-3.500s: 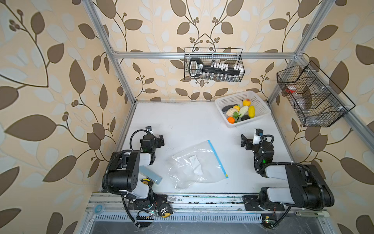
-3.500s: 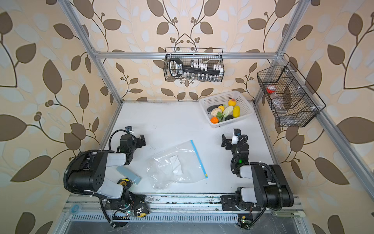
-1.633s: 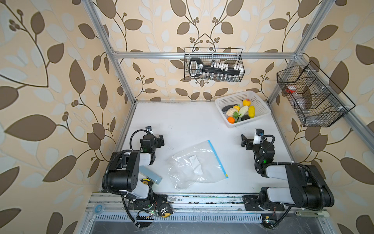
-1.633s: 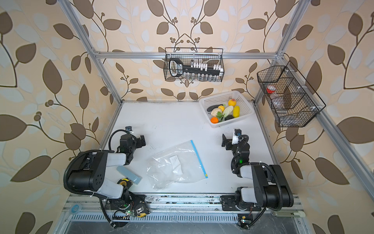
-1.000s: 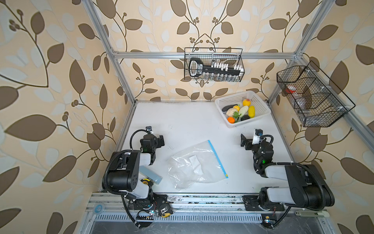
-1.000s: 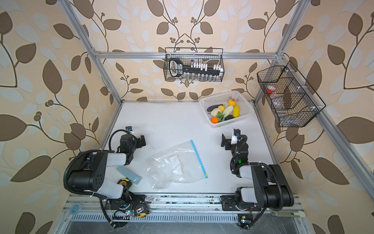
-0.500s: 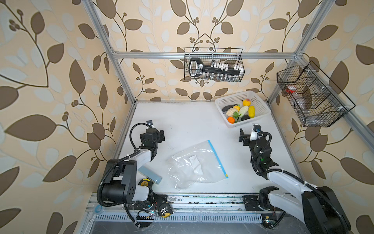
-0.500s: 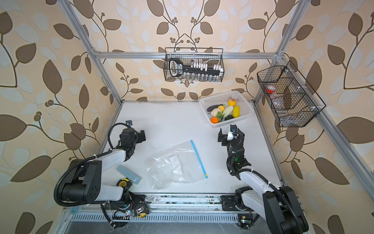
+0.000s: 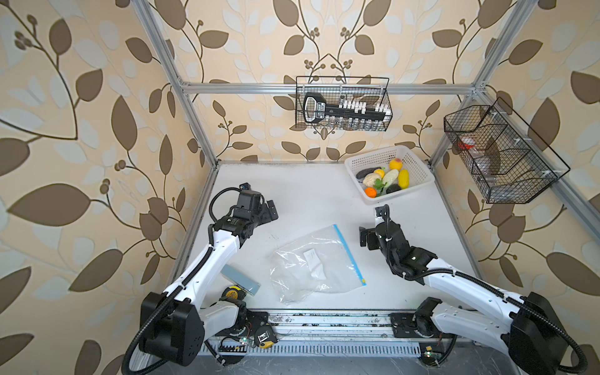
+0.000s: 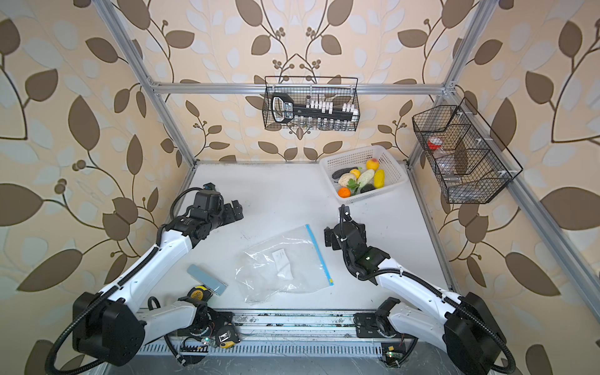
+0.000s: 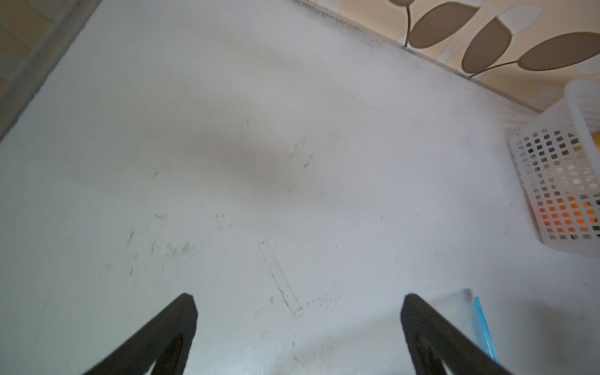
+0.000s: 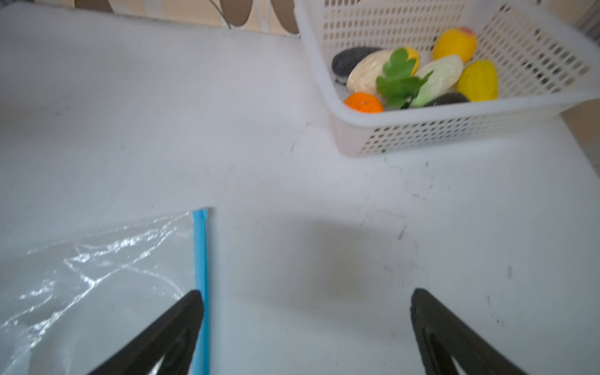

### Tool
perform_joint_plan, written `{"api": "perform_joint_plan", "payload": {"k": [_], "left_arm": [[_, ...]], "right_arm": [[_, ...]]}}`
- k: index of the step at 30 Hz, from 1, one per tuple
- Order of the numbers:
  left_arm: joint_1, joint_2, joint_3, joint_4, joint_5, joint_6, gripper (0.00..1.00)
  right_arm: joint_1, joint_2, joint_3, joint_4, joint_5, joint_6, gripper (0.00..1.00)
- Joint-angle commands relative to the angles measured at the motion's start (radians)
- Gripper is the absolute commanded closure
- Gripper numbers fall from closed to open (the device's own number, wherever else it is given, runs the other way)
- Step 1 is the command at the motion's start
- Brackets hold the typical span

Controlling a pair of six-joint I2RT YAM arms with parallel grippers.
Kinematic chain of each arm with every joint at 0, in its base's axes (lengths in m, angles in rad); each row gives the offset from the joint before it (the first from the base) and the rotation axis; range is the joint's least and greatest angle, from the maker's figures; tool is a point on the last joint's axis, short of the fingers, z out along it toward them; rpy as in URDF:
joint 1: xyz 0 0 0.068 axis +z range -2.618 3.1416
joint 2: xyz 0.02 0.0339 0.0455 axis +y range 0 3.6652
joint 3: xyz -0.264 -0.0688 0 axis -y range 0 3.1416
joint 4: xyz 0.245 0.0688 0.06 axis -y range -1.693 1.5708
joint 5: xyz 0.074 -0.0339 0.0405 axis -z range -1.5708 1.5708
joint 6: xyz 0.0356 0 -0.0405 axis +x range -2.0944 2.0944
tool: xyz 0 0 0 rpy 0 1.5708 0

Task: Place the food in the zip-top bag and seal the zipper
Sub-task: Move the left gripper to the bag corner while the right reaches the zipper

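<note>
— On the white table (image 9: 292, 194), in both top views, where is the large clear crinkly zip-top bag (image 9: 316, 263)?
— It lies flat between the two arms, its narrow light-blue zipper (image 9: 349, 255) facing the right gripper (image 9: 373, 225). The small toy food (image 9: 383, 181) sits in the white perforated basket (image 9: 418, 168), well apart.
— And the wrist views?
— There the left gripper (image 11: 298, 302) has jaws wide, holding nothing. Right one also, just beside the zipper; blurred picture, probably not touching.
</note>
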Motion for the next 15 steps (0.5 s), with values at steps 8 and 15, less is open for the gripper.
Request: {"api": "perform_joint_plan", "payload": {"k": [8,15], "left_arm": [[-0.012,-0.188,-0.101,-0.314,0.243,-0.253,0.01],[-0.014,-0.288,-0.217,-0.346,0.27,-0.38,0.01]], "right_arm": [[0.054,-0.039,-0.084,-0.146,-0.336,0.193,0.08],[0.056,-0.021,-0.137,-0.066,-0.461,0.176,0.17]]}}
